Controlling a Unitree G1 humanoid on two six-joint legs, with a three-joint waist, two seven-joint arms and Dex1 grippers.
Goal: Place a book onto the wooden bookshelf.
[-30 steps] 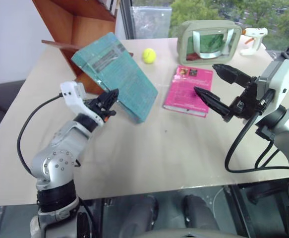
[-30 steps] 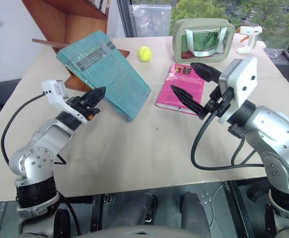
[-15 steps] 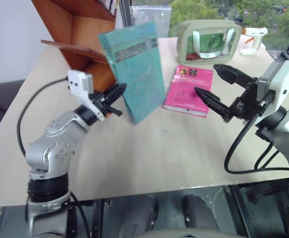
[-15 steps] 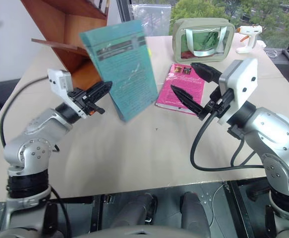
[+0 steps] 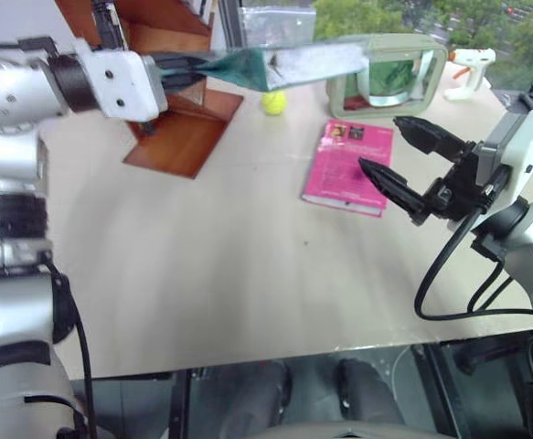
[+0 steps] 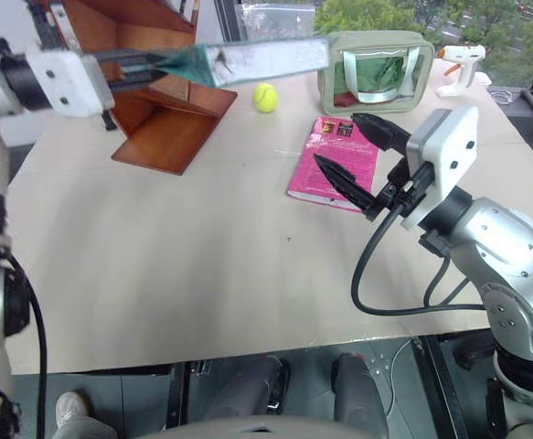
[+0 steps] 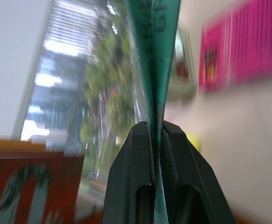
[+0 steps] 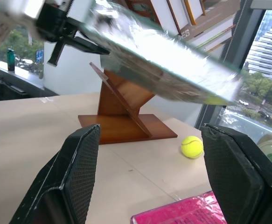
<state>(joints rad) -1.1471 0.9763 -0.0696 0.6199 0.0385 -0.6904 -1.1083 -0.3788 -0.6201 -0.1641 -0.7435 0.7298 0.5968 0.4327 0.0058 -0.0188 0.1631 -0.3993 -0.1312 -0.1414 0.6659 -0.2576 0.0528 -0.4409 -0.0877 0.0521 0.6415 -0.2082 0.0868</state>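
Book hangs level above the desk, pinched by the left claw for shelving on the wooden bookshelf; right claw gapes empty.

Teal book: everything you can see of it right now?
The book is a teal softcover with a glossy, worn cover, held off the table about level, seen nearly edge-on. The left gripper is shut on one end; nothing else touches it. It hangs beside the wooden bookshelf, over the tennis ball.
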